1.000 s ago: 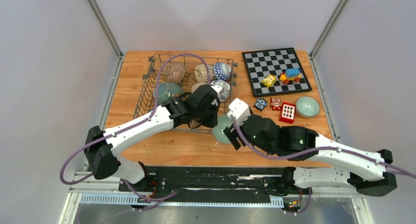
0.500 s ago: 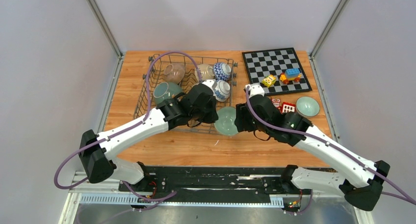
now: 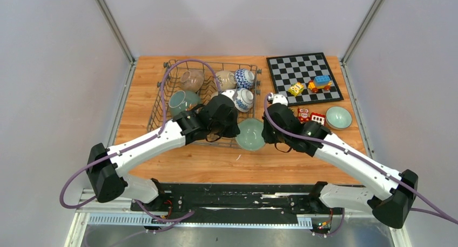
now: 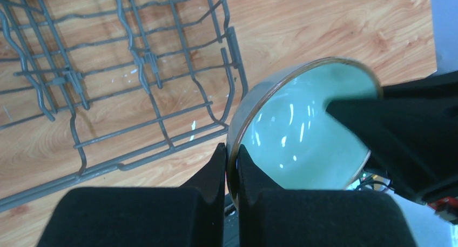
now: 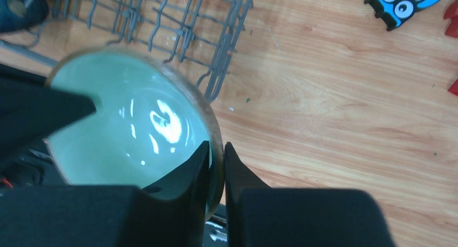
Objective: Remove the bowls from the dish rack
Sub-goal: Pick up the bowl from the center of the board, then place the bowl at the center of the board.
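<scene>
Dish rack (image 3: 158, 98) held five bowls (image 3: 192, 80) visible — green bowl (image 3: 250, 134) outside, rim clamped by left gripper (image 4: 231, 152) and right gripper (image 5: 216, 149); pale bowl (image 3: 338, 117) unloaded beyond right gripper.

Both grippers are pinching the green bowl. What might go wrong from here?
The left gripper and right gripper both clamp only the thin rim of the green bowl. If they pull apart before one opens, it may slip or crack. Swinging low, it might clip the dish rack.
</scene>
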